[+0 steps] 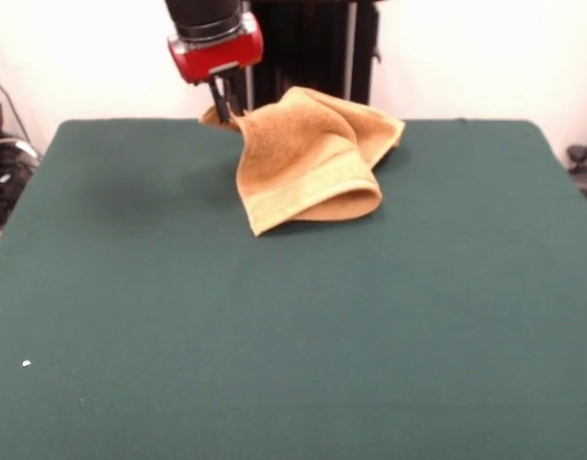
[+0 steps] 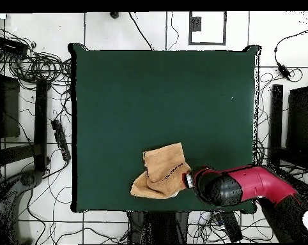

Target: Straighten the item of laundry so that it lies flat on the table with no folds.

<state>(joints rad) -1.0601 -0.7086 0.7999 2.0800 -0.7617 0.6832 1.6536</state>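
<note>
The item of laundry [image 1: 308, 158], a golden-tan terry towel with a paler woven band, sits crumpled and folded over itself at the far middle of the green table [image 1: 274, 335]. One corner is drawn up to a peak at its left end. My gripper [image 1: 227, 110] is shut on that raised corner, with the red wrist directly above it. From overhead, the item of laundry [image 2: 161, 172] lies close to the table's [image 2: 150, 96] bottom edge, and the gripper [image 2: 189, 179] meets its right side. The rest of the cloth still rests on the table in a bunched heap.
The red and black arm [image 2: 259, 183] reaches in from the bottom right in the overhead view. Cables and dark equipment [image 2: 29, 96] lie on the floor around the table. A tiny white speck [image 1: 26, 363] sits near the table's front left.
</note>
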